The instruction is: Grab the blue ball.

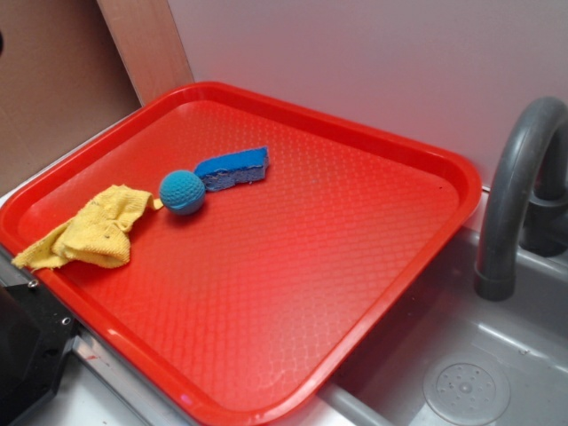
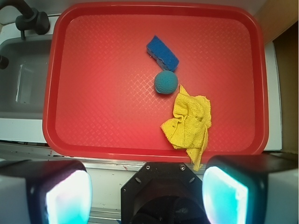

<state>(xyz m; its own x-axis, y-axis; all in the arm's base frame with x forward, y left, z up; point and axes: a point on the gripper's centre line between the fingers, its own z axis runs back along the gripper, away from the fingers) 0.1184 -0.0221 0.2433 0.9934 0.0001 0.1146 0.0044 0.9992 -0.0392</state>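
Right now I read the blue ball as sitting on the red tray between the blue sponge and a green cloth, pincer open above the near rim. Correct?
Nearly. The cloth is yellow, not green; the wrist view shows it clearly. The rest stands: the blue ball sits on the red tray between the blue sponge and that cloth, and the pincer is open above the near rim.
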